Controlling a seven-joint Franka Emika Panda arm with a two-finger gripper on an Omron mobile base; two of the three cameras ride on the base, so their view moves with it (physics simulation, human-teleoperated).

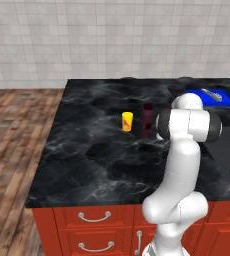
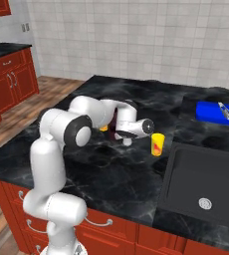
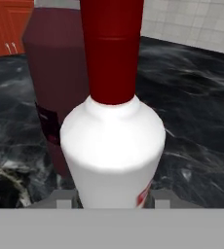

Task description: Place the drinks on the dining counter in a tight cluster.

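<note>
Gripper (image 3: 112,197) was seen clenched on the white red-capped bottle (image 3: 113,146) in the hand view: body seated between the two finger tips, red cap pointing up the frame. Dark maroon bottle (image 3: 55,78) was seen just beside and behind it; contact between the two couldn't be told.

On the dining counter (image 1: 87,155), left base view: one yellow can (image 1: 127,121) was seen upright near the middle of the slab, well in from the left edge, with the maroon bottle (image 1: 147,120) just beside it on the side toward the sink. Arm's elbow was blocking whatever lay past that.

Right base view: hand (image 2: 131,128) was seen reaching low over the middle of the counter (image 2: 121,184), wrist roughly level. A second yellow can (image 2: 157,144) was standing upright just beside the hand, near the corner of the sink (image 2: 206,184). A sliver of yellow (image 2: 103,128) was visible behind the forearm. Maroon bottle (image 2: 115,119) was mostly hidden by the wrist.

Blue tray (image 2: 218,113) was lying by the far edge past the sink, a grey item on top.
</note>
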